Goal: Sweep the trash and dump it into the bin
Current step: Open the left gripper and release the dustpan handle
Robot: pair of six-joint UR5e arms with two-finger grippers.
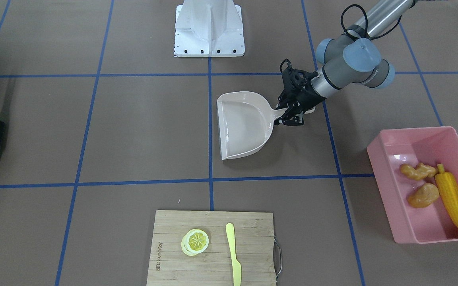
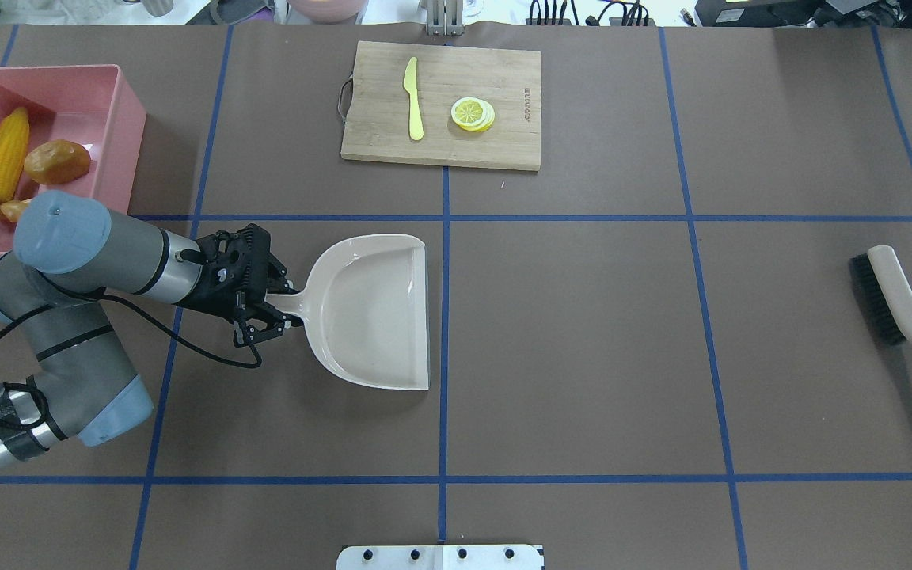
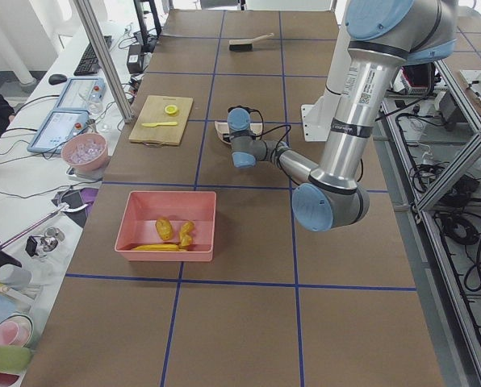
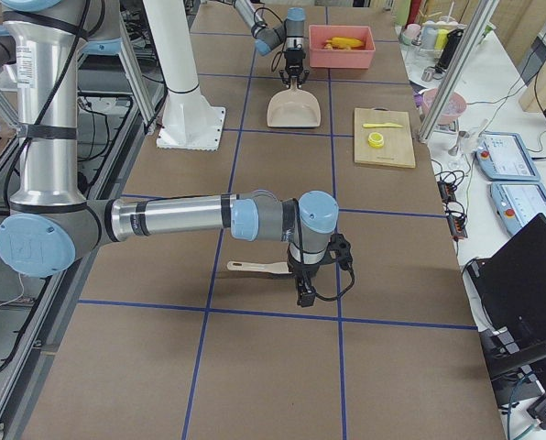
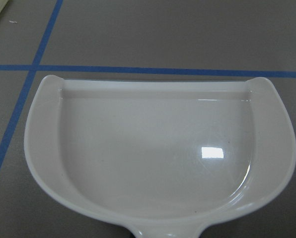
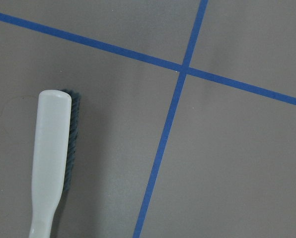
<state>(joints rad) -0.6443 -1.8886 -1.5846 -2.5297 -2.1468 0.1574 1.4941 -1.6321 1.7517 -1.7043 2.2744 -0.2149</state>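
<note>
The pink bin (image 1: pixel 390 145) stands at the table's end on my left. In it lie the yellow corn cob (image 1: pixel 452 203), the brown potato (image 1: pixel 423 195) and the tan ginger root (image 1: pixel 416 171). In the overhead view the bin (image 2: pixel 127 119) is beside my left arm, which hides part of the ginger. My left gripper (image 1: pixel 289 113) is low over the table at the handle of the beige dustpan (image 1: pixel 245 127), its fingers closed on the thin handle. The dustpan is empty and lies flat (image 5: pixel 158 158). My right gripper (image 4: pixel 302 291) shows only in the exterior right view, empty, but I cannot tell whether it is open or closed.
A beige brush with dark bristles (image 2: pixel 887 293) lies flat at the right end, under my right wrist (image 6: pixel 51 153). A wooden cutting board (image 1: pixel 249 226) with a lemon slice (image 1: pixel 195 241) and a yellow knife (image 1: pixel 233 254) sits on the operators' side. The robot's white base (image 1: pixel 209 29) stands opposite.
</note>
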